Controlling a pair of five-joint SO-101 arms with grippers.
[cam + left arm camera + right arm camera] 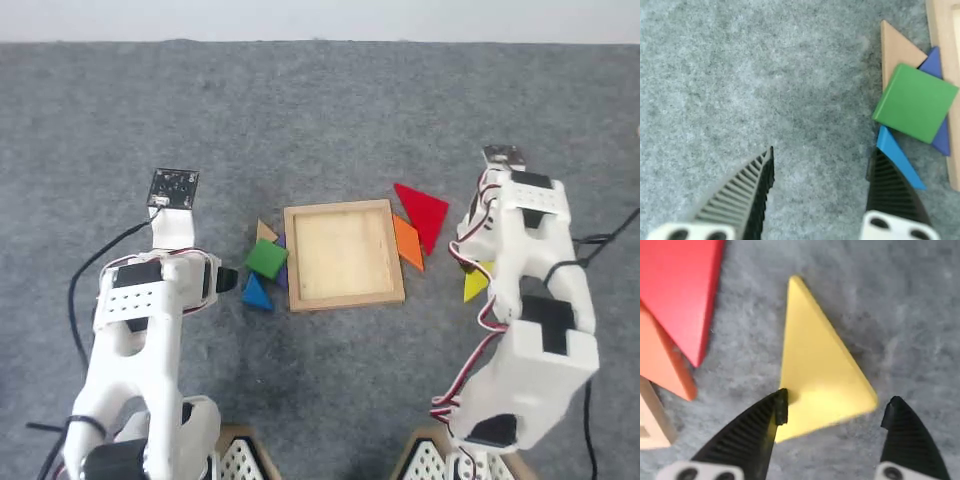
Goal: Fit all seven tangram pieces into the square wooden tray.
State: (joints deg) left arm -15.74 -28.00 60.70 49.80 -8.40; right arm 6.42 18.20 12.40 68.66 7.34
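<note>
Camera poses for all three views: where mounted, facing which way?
High view: fixed above the table, looking down at the square wooden tray; left arm and right arm show.
Left wrist view: on the left arm's wrist, looking down at grey carpet and the green square block; open left gripper shows.
Right wrist view: on the right arm's wrist, looking down at the yellow triangle; open right gripper shows.
Shared: high and left wrist views both show the green square block; high and right wrist, the yellow triangle.

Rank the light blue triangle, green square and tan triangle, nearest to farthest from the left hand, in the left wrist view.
1. light blue triangle, beside the left hand.
2. green square, just beyond.
3. tan triangle, farthest out.
</note>
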